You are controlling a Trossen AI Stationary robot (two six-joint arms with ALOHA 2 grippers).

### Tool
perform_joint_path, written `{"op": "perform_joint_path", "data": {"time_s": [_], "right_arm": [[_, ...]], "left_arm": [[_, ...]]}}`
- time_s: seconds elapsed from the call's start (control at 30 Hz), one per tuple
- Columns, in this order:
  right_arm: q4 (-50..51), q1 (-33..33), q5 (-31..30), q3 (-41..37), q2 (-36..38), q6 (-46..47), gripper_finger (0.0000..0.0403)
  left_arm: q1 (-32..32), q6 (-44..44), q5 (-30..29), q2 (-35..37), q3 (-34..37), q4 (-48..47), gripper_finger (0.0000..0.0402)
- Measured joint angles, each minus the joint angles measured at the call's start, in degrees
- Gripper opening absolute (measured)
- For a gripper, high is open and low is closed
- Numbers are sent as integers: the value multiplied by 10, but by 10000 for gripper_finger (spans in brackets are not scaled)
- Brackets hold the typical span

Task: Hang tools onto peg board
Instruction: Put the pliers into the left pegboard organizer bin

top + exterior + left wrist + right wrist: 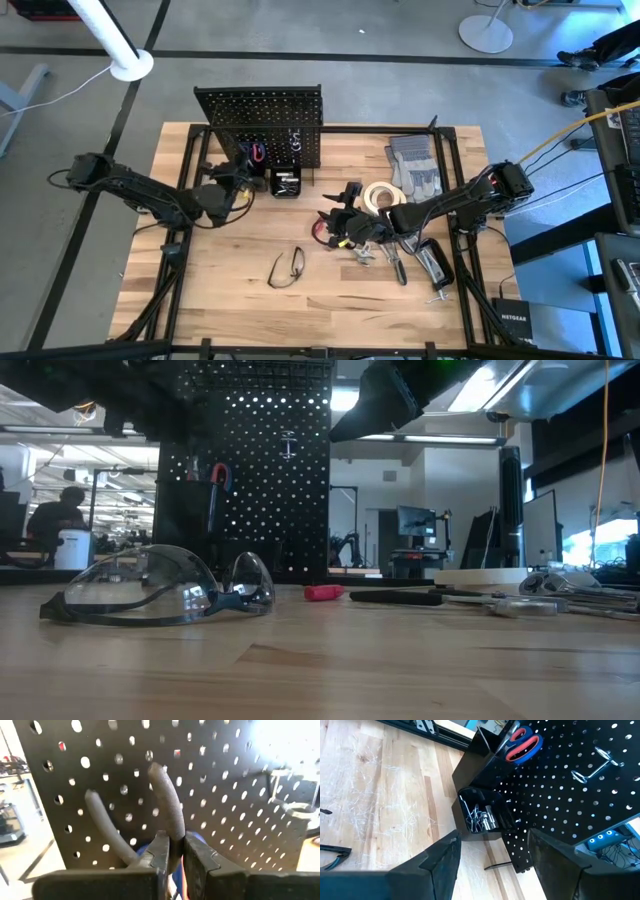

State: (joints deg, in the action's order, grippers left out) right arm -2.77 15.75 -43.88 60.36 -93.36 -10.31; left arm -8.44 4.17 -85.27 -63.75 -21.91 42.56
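Nearest me, the safety glasses point(287, 268) lie on the table point(230, 300) at six o'clock, untouched. At three o'clock my right gripper point(345, 222) hovers with its fingers apart and empty above the loose tools point(400, 262), beside the white tape roll point(381, 196). At nine o'clock my left gripper point(175, 857) is clamped on one grey handle of a pair of pliers point(162, 805), held just in front of the peg board point(262, 122) at twelve o'clock. To seat them well, I judge I should keep the pliers upright, ease them into a bin point(286, 183), and let go only once they rest.
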Motion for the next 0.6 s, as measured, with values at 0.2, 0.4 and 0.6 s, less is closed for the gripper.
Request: {"op": "perform_joint_path", "data": {"time_s": [0.2, 0.4, 0.6], "right_arm": [[0, 0, 0, 0, 0, 0, 230], [0, 0, 0, 0, 0, 0, 230], [0, 0, 10, 0, 0, 0, 230]], "left_arm": [[3, -124, 13, -15, 0, -137, 21], [3, -200, 54, -45, 0, -173, 22], [12, -235, 102, -51, 0, -169, 51]]}}
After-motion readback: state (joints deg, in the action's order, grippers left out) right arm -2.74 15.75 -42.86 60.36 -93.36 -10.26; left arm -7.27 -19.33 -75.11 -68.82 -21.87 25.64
